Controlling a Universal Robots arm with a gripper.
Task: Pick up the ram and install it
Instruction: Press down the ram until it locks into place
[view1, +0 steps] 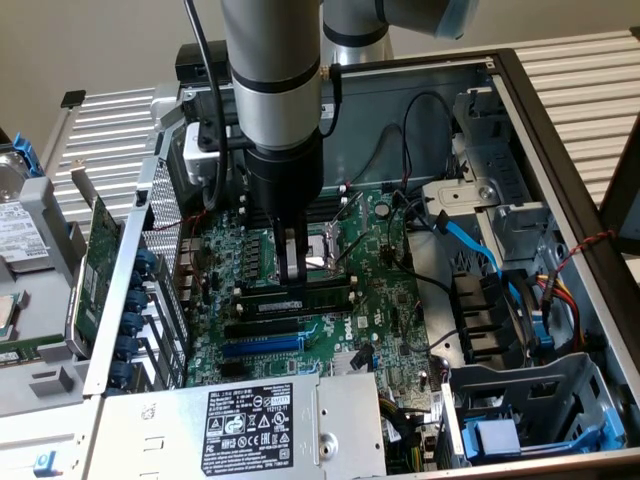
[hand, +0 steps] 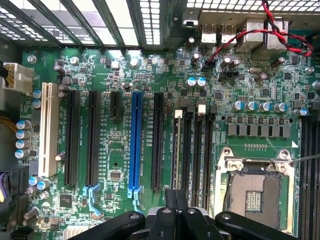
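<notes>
The ram (view1: 322, 296) is a long dark green stick with black chips, standing on edge in a black memory slot in the middle of the motherboard (view1: 395, 300). My gripper (view1: 293, 280) hangs straight down over the stick's middle, fingers shut, tips at its top edge. Whether they touch it I cannot tell. In the wrist view the ram (hand: 176, 150) appears edge-on as a thin pale line in the slot beside the empty black memory slots (hand: 200, 150). The shut gripper (hand: 175, 194) hides its near end.
The CPU socket (view1: 325, 250) (hand: 255, 192) lies just beyond the memory slots. A blue expansion slot (view1: 262, 345) (hand: 135, 145), a power supply (view1: 260, 420), a blue cable (view1: 470, 240) and case walls crowd the board. A green expansion card (view1: 100, 260) stands outside at the exterior view's left.
</notes>
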